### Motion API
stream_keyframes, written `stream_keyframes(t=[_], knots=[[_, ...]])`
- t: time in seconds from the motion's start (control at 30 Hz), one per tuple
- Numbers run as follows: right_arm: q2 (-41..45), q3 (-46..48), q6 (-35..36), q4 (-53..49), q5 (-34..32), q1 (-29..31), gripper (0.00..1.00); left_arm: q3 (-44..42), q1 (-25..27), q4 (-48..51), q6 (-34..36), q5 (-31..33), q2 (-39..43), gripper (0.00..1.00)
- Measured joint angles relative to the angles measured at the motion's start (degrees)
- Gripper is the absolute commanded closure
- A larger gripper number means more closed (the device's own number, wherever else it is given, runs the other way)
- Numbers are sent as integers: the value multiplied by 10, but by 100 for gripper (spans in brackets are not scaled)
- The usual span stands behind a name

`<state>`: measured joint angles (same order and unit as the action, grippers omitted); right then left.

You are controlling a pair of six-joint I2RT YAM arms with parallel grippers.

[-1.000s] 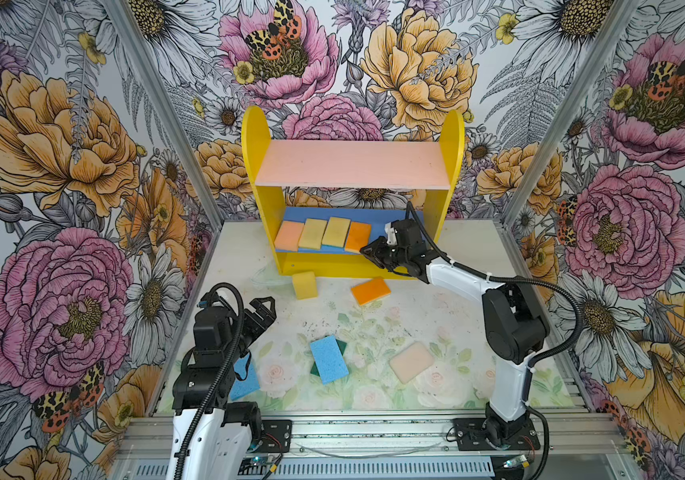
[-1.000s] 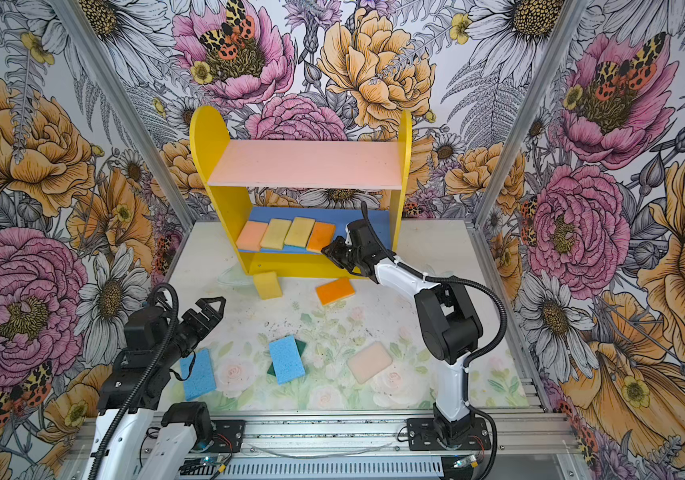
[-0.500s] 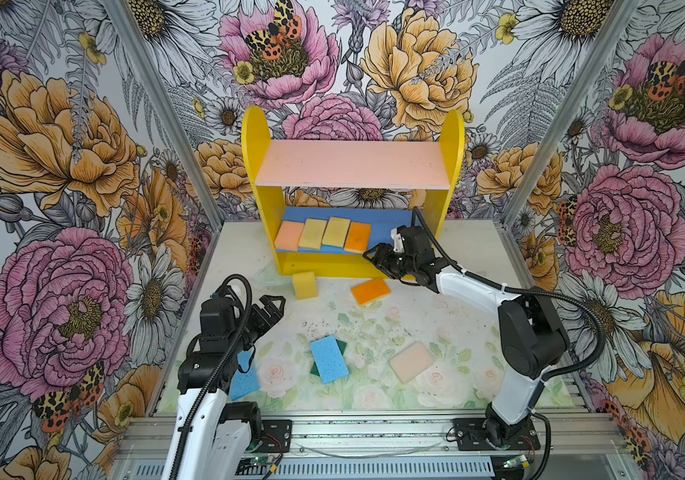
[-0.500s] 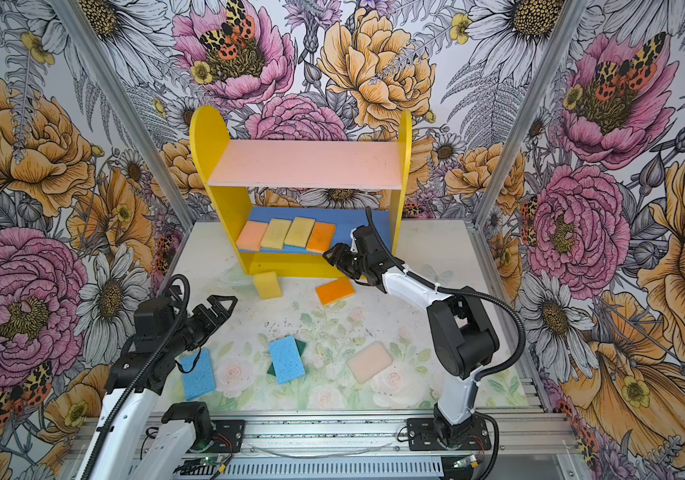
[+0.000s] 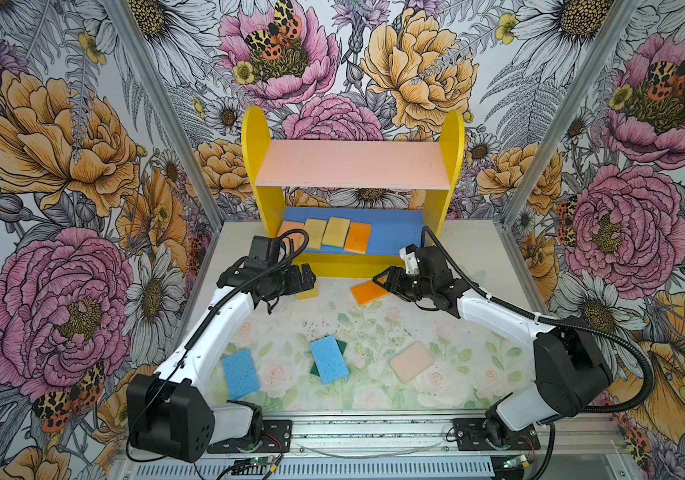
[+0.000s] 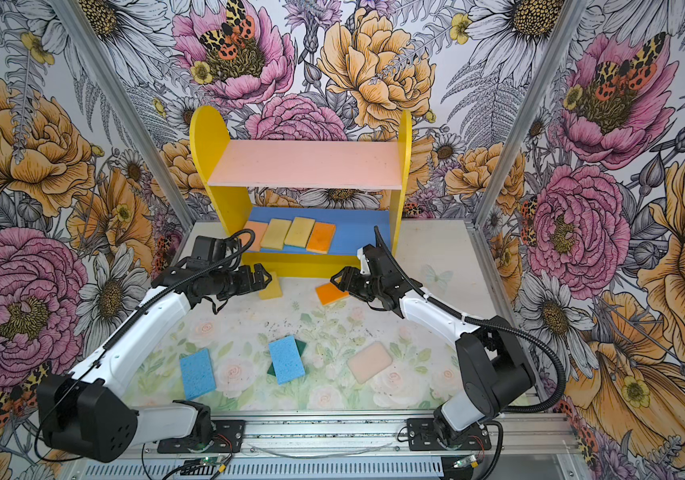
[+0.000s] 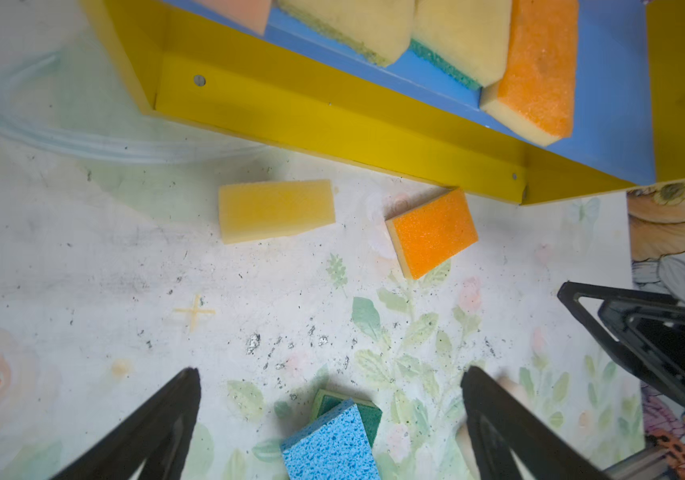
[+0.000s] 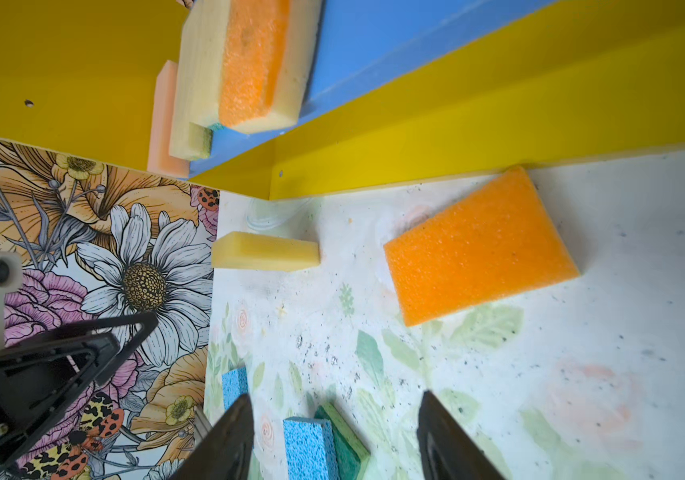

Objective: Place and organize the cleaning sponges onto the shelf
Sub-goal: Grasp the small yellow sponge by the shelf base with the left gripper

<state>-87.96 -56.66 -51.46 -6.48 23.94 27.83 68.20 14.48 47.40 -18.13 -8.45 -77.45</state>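
Note:
The shelf (image 5: 353,166) stands at the back; its blue lower board (image 5: 394,237) carries a row of peach, yellow and orange sponges (image 5: 335,230). My left gripper (image 5: 309,278) (image 7: 330,372) is open and empty, just left of a yellow sponge (image 5: 307,293) (image 7: 276,210) on the table. My right gripper (image 5: 382,282) (image 8: 335,397) is open and empty, right beside an orange sponge (image 5: 369,292) (image 8: 482,245). Nearer the front lie a blue sponge (image 5: 241,373), a blue sponge (image 5: 329,359) partly covering a dark green one, and a peach sponge (image 5: 411,361).
Floral walls close in the left, right and back sides. The pink upper board (image 6: 307,164) is bare. The shelf's yellow front rail (image 7: 332,120) rises just behind the two sponges near the grippers. A metal rail (image 5: 353,432) runs along the front edge.
The left arm swung from the front left corner out to the yellow sponge by the shelf. The right gripper drew back from the shelf's lower board toward the orange sponge and opened wider.

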Motion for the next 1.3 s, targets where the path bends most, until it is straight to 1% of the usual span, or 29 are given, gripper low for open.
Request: stream_keyframes(t=[0.13, 0.2, 0.4, 0.57, 0.7, 0.77, 0.83, 0.9, 0.93, 1.07, 1.1, 1.17, 1.2, 1.3], knots=[[2, 3, 6, -2, 6, -1, 36, 49, 31, 28, 64, 42, -60, 1], [2, 5, 11, -2, 14, -3, 36, 70, 43, 37, 96, 78, -90, 1], [10, 21, 19, -2, 28, -14, 36, 107, 51, 49, 160, 141, -160, 1], [11, 22, 21, -2, 38, -23, 36, 115, 52, 42, 201, 164, -195, 1], [11, 23, 21, -2, 43, -24, 37, 116, 52, 26, 223, 166, -215, 1], [11, 22, 21, -2, 44, -24, 37, 116, 52, 19, 231, 166, -223, 3], [11, 23, 21, -2, 45, -26, 37, 116, 52, 12, 235, 166, -230, 10], [11, 22, 21, -2, 45, -26, 37, 116, 52, 6, 242, 166, -238, 25], [12, 23, 21, -2, 45, -26, 37, 116, 52, 4, 240, 166, -241, 30], [25, 23, 20, -2, 45, -26, 38, 116, 52, 1, 242, 166, -243, 63], [30, 23, 20, -2, 45, -26, 38, 116, 52, 0, 240, 166, -243, 73], [39, 26, 20, -2, 45, -26, 38, 114, 52, -2, 234, 165, -243, 86], [44, 28, 20, -2, 44, -26, 38, 109, 52, -4, 233, 164, -240, 90], [56, 35, 18, -2, 45, -26, 38, 92, 52, -6, 216, 153, -226, 90]])
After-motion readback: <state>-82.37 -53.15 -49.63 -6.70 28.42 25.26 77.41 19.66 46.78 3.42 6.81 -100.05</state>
